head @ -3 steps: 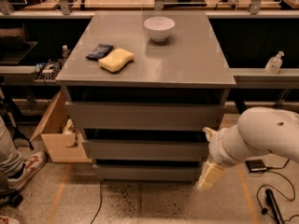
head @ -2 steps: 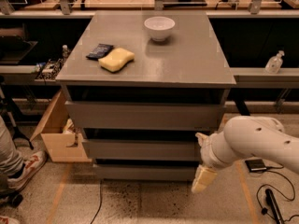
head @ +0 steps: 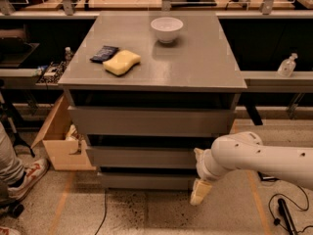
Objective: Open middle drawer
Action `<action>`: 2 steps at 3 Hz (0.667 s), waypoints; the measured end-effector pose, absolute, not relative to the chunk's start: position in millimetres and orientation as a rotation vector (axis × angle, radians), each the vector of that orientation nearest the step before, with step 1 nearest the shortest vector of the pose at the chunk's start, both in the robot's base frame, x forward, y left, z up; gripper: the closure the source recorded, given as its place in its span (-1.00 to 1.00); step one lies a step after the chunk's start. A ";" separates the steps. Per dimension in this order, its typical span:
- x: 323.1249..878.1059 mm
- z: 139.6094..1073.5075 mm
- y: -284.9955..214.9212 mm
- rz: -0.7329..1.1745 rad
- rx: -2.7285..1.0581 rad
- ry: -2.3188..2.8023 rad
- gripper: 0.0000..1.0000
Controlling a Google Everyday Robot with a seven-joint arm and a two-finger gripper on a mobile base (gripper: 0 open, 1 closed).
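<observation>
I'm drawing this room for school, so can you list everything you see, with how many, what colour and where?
cabinet: one, grey, centre
top drawer: one, grey, under the cabinet top
middle drawer: one, grey, second front down
bottom drawer: one, grey, lowest front
bowl: one, white, back of the cabinet top
sponge: one, yellow, left on the cabinet top
packet: one, dark blue, just behind the sponge
cardboard box: one, brown, on the floor left of the cabinet
bottle: one, clear, ledge at right
shoe: one, light, on the floor far left
robot arm: one, white, coming in from the right
gripper: one, cream, low by the drawers' right end
</observation>
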State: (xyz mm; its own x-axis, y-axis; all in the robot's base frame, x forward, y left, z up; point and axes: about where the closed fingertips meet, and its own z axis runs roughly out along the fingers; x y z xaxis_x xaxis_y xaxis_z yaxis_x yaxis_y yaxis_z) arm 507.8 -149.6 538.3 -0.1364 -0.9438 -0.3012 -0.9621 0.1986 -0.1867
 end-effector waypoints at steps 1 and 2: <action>525.3 495.7 -148.9 0.115 -1.734 2.155 -1.00; 525.3 495.7 -148.9 0.115 -1.734 2.155 -1.00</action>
